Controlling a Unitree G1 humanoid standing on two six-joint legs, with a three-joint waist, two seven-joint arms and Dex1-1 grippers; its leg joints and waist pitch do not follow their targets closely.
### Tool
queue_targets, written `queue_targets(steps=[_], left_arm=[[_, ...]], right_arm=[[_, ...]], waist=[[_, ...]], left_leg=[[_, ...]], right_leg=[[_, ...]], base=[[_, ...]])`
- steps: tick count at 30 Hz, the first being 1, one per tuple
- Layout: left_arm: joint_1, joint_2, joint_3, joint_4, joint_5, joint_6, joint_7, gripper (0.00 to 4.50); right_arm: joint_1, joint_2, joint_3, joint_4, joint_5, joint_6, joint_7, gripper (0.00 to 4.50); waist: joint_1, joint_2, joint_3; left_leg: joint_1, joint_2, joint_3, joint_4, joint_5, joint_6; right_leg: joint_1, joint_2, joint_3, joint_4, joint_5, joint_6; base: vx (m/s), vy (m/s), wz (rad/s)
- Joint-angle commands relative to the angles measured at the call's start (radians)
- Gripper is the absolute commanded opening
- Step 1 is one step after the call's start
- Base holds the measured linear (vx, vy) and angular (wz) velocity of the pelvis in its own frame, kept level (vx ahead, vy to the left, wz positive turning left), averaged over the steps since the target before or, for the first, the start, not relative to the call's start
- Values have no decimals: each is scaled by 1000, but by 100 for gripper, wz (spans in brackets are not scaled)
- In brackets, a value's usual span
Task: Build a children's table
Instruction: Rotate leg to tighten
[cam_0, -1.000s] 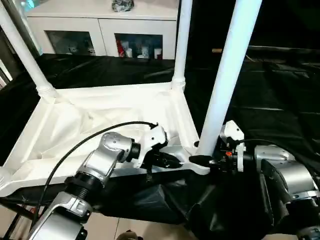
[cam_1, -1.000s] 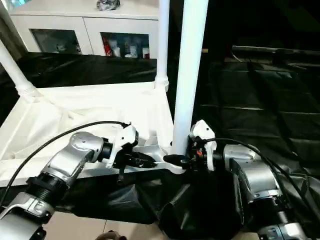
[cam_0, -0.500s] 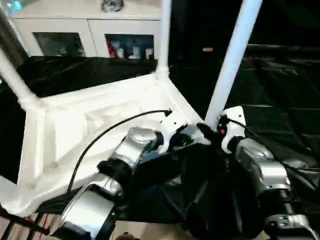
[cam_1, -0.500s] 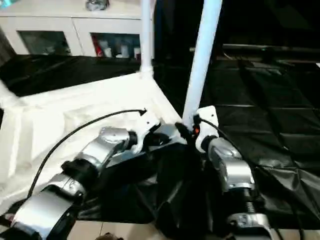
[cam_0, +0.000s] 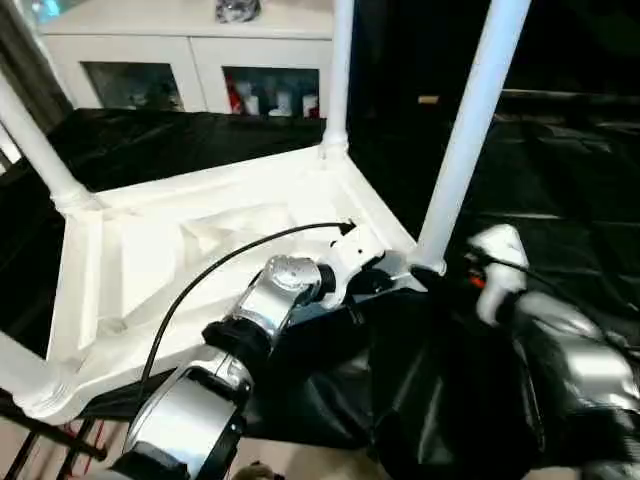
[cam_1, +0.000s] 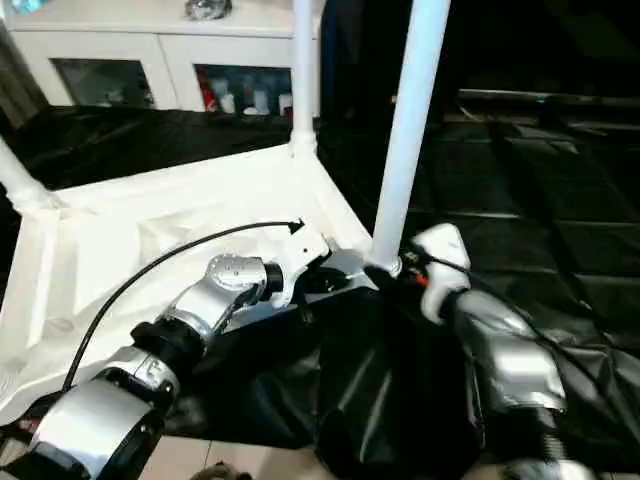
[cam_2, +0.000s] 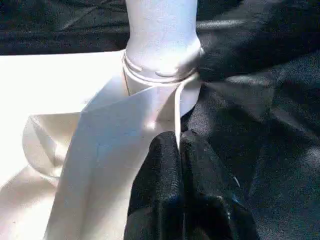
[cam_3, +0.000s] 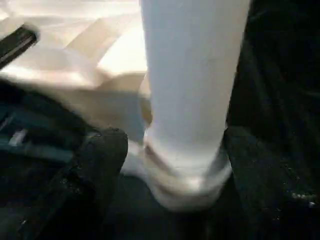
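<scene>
Tabletop (cam_0: 150, 270) lies upside down on your black-draped table (cam_0: 560, 180), legs pointing up. Your left gripper (cam_2: 178, 150) is clenched on its near rim beside the corner socket. Your right gripper (cam_3: 165, 165) stands released either side of the nearest leg (cam_0: 465, 130). Beyond stands a white cabinet (cam_0: 190, 60).

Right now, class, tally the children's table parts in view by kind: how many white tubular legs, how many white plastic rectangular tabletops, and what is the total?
White tubular legs: 4
White plastic rectangular tabletop: 1
Total: 5
</scene>
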Motion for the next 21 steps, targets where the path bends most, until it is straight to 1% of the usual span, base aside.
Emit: queue_targets(steps=[1,2,3,4,5,6,8,9,10,11,13,14,15,16,17,18,19,20,21], left_arm=[[-23,-17,24,-37,-36,-75,-10,0],[-21,-17,24,-37,-36,-75,-15,0],[-20,-17,24,-38,-36,-76,-16,0],[-18,-15,24,-38,-36,-79,-22,0],[-17,-14,24,-37,-37,-81,-25,0],[-17,-14,24,-37,-37,-81,-25,0],[-9,-9,23,-45,-37,-84,-37,0],[-8,-8,22,-46,-37,-85,-40,0],[-6,-7,21,-49,-36,-86,-45,0],[1,-4,18,-58,-29,-93,-39,0],[3,-3,20,-62,-28,-93,-31,0],[4,-3,27,-70,-41,-75,-46,44],[6,-2,31,-83,-50,-69,-57,44],[8,-5,43,-100,-66,-55,-60,44],[11,-4,49,-122,-77,-46,-67,61],[11,-4,49,-122,-77,-46,-67,61],[22,16,55,-176,-75,-37,-51,73],[26,26,58,-197,-74,-28,-46,82],[34,45,60,-226,-68,-13,-42,92]], right_arm=[[31,-45,-10,-36,34,28,90,344],[42,-69,-20,-50,47,35,108,344],[44,-74,-22,-54,50,36,111,344],[60,-105,-31,-78,72,49,138,344],[69,-121,-33,-91,85,60,154,344],[69,-121,-33,-91,85,60,154,344],[104,-159,-35,-138,118,88,207,344],[106,-161,-34,-140,119,89,211,344],[111,-164,-32,-143,120,91,219,344],[117,-160,-16,-155,121,92,228,344],[118,-153,-4,-166,120,93,226,344],[113,-136,12,-186,117,95,212,354],[101,-118,19,-186,112,94,192,354],[85,-98,29,-179,106,86,175,354],[68,-80,37,-167,95,73,157,354],[68,-80,37,-167,95,73,157,354],[26,-39,55,-136,72,51,108,354],[13,-26,62,-129,66,46,94,354],[-3,-12,67,-116,58,41,77,354]], waist=[[5,-30,-70],[6,-29,-70],[5,-32,-70],[5,-32,-69],[6,-33,-68],[7,-33,-68],[8,-33,-69],[9,-33,-69],[9,-33,-70],[10,-35,-70],[10,-34,-69],[10,-31,-69],[7,-32,-68],[6,-31,-68],[6,-27,-70],[6,-27,-70],[5,-23,-68],[-1,-19,-68],[-3,-19,-68]], left_leg=[[2,36,-10,-59,-170,114],[2,36,-9,-58,-172,115],[2,34,-9,-58,-175,114],[2,33,-9,-57,-175,114],[3,32,-8,-57,-177,116],[2,32,-9,-56,-174,116],[2,31,-9,-56,-170,118],[0,32,-10,-56,-165,122],[0,33,-10,-56,-164,123],[-1,33,-10,-55,-162,123],[-1,32,-10,-55,-164,120],[-1,32,-11,-56,-164,118],[-3,32,-12,-58,-170,114],[-1,32,-11,-58,-174,110],[3,37,-13,-59,-182,98],[3,37,-13,-59,-182,98],[2,41,-15,-62,-195,95],[3,45,-19,-66,-214,82],[5,43,-17,-65,-224,75]], right_leg=[[64,-70,50,-80,-353,-116],[63,-70,50,-83,-360,-115],[63,-69,48,-84,-377,-111],[62,-68,47,-85,-383,-109],[62,-68,46,-89,-405,-101],[62,-67,45,-89,-415,-93],[61,-66,44,-91,-420,-85],[61,-66,44,-88,-412,-86],[60,-67,44,-89,-410,-87],[59,-66,43,-88,-405,-90],[59,-67,42,-90,-412,-92],[58,-67,42,-89,-412,-93],[58,-68,40,-90,-422,-91],[58,-68,40,-92,-430,-90],[55,-74,40,-92,-437,-109],[55,-74,40,-92,-437,-109],[54,-71,41,-90,-425,-116],[52,-74,42,-85,-417,-124],[53,-73,43,-88,-418,-119]], base=[[0,0,0],[0,0,0],[0,0,0],[0,0,0],[0,0,0],[0,0,0],[0,0,0],[0,0,0],[0,0,0],[0,0,0],[0,0,0],[0,0,0],[0,0,0],[0,0,0],[0,0,0],[0,0,0],[0,0,0],[0,0,0],[0,0,0]])
